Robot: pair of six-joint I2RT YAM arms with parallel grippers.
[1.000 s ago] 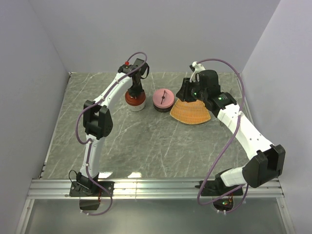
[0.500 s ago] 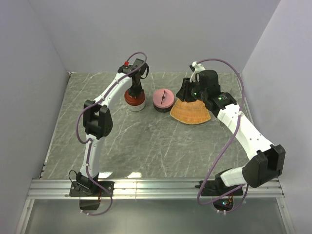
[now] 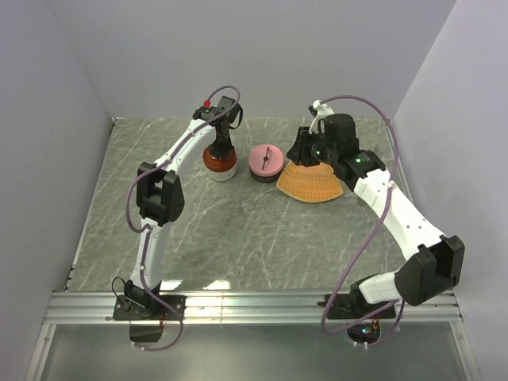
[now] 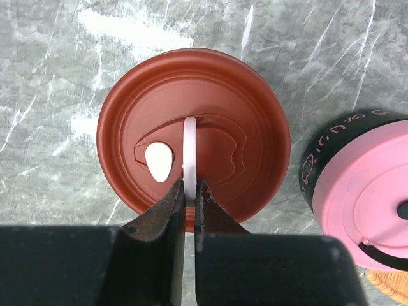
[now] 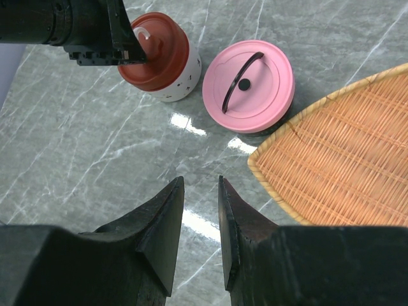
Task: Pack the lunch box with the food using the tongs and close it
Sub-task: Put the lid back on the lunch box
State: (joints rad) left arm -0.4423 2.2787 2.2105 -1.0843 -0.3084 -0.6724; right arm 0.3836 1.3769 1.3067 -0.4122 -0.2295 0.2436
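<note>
Moved since a second ago: almost nothing; both arms, both containers and the tray sit where they were.
Left gripper (image 4: pixel 189 191): clenched on the thin white arched handle (image 4: pixel 189 143) of the red-brown round plastic lid (image 4: pixel 255 127). The fingers pinch it from both sides, coming straight down from above.
Red-brown lid: seated on a white round container (image 5: pixel 183 86) with small dark dots, at the far middle-left of the grey marbled table (image 3: pixel 238 238). A white teardrop tab (image 4: pixel 158 160) lies just beside the handle.
Right gripper (image 5: pixel 199 191): parted a little with nothing between its fingers, hanging above the table just beside the tray's edge.
Pink round lid (image 5: pixel 255 95): closed on a black-walled container (image 4: pixel 315 169), with a black bar handle (image 5: pixel 242 80) across its top. It stands between the white container and the tray, near the white one but apart from it. Whether it touches the tray cannot be told.
Orange triangular woven tray (image 5: pixel 344 146): flat on the table, right of the pink lid. In the overhead view its far tip is hidden under the right arm.
</note>
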